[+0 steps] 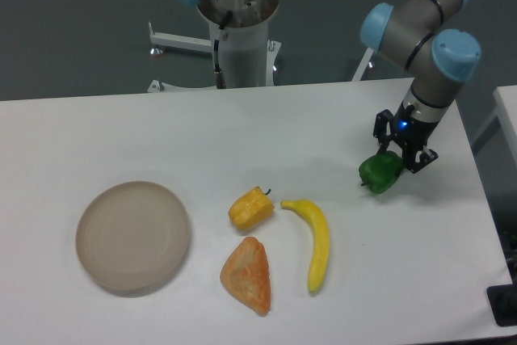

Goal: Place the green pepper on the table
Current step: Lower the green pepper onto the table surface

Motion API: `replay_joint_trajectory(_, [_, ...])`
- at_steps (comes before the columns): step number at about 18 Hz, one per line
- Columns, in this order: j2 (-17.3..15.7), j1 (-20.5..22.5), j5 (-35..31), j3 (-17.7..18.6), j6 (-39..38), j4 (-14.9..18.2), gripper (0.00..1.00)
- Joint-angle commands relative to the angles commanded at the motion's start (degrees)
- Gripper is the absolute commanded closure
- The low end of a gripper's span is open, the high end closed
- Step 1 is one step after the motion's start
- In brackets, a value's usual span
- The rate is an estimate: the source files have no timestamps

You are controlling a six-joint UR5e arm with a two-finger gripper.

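Note:
The green pepper [378, 174] is small, glossy and bright green, at the right side of the white table [242, 127]. My gripper [401, 159] comes down on it from the upper right. The dark fingers [416, 163] close around the pepper's top. I cannot tell whether the pepper touches the tabletop or hangs clear of it. The arm's blue-capped joints rise above it toward the top right.
A yellow-orange pepper [250, 208], a banana [316, 241] and an orange wedge [248, 275] lie at the front middle. A round beige plate [133, 237] sits front left. The robot base [240, 30] stands behind the far edge. The table's right edge is close to the gripper.

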State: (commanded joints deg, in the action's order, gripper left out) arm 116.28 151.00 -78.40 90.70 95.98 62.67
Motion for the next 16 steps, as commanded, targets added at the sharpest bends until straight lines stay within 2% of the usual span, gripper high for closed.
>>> replay_joint_trajectory(16, [0.53, 0.09, 0.0, 0.0, -0.53, 0.35, 0.64])
